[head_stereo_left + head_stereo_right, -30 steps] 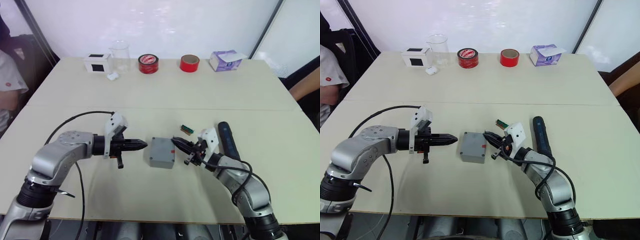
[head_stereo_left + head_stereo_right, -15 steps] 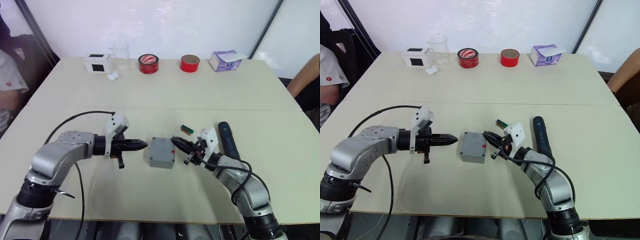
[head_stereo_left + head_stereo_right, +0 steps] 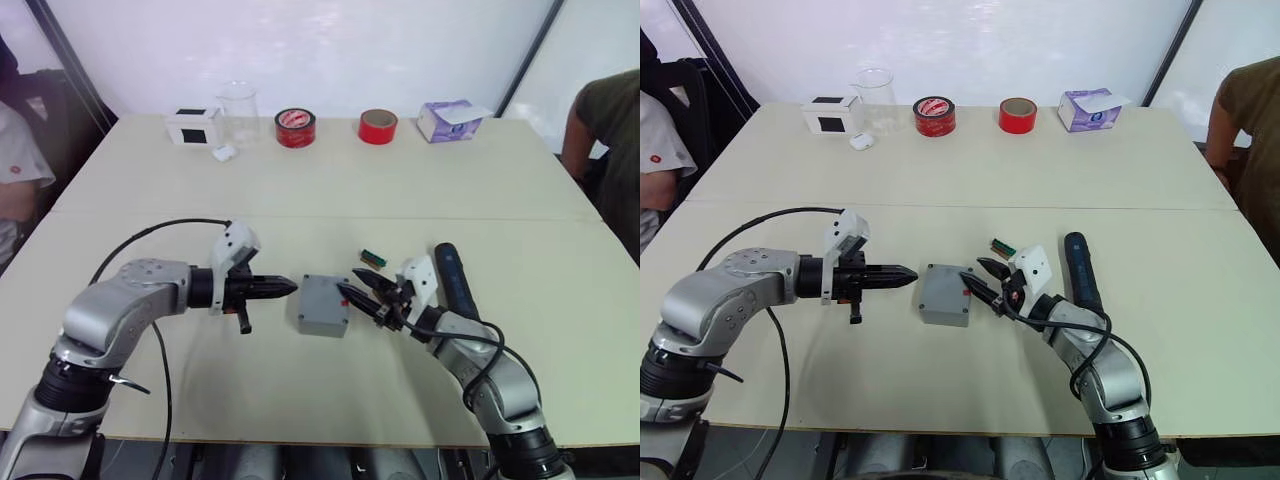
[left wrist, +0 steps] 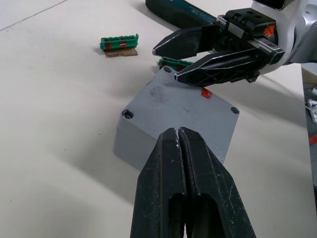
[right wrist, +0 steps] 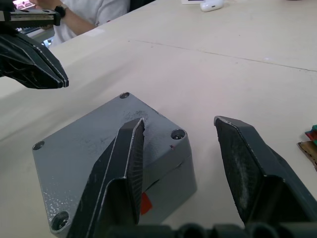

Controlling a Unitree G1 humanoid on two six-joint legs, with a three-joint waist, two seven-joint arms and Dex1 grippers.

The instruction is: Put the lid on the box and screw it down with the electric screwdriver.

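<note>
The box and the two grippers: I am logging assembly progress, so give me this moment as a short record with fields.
box: grey box mid-table
lid: lid sits on the box, four corner screw holes visible
left gripper: left gripper shut, beside the box, apart from it
right gripper: right gripper open at the box's other side, one finger over the lid's edge
electric screwdriver: electric screwdriver lying on the table beside the right arm, not held
stage: lid on, screwing not begun

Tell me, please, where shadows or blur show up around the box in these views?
Left wrist view: the box casts a soft shadow toward the camera; the left gripper is sharp. Right wrist view: the right gripper's fingers look sharp.
</note>
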